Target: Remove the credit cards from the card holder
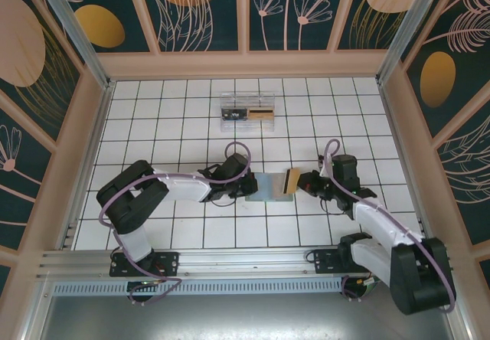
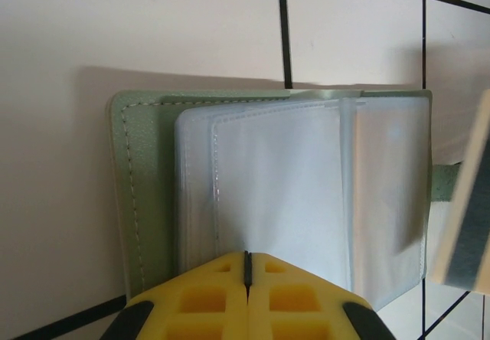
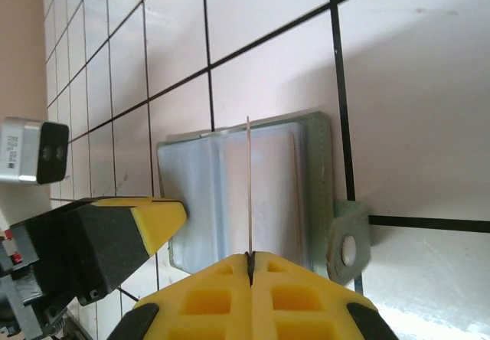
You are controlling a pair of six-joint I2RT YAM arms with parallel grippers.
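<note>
Tan plastic is clamped between the closed yellow fingers of the right gripper [image 3: 250, 259]. It is a credit card [image 1: 292, 181], held on edge, so the right wrist camera sees it only as a thin line running straight ahead from the fingertips. Its long axis runs across the gripper, and it looks clear of the sleeves.

Directly below that line lies the card holder [image 3: 245, 194], spread open on the tiles. Its clear sleeves face up, its grey-green border shows round them, and its snap tab [image 3: 348, 242] sticks out just right of the fingers.

Beyond the holder, on its far side from the right gripper, the left gripper [image 2: 246, 267] has its fingers closed together on the holder's near edge. It seems to pin the holder down, though I cannot tell whether a sleeve is pinched between them.

Well beyond both grippers, toward the back wall, stands a clear plastic box [image 1: 247, 112] with a black and a tan card in it. The right arm is the nearer one for carrying the card there, which is probably the next move.
</note>
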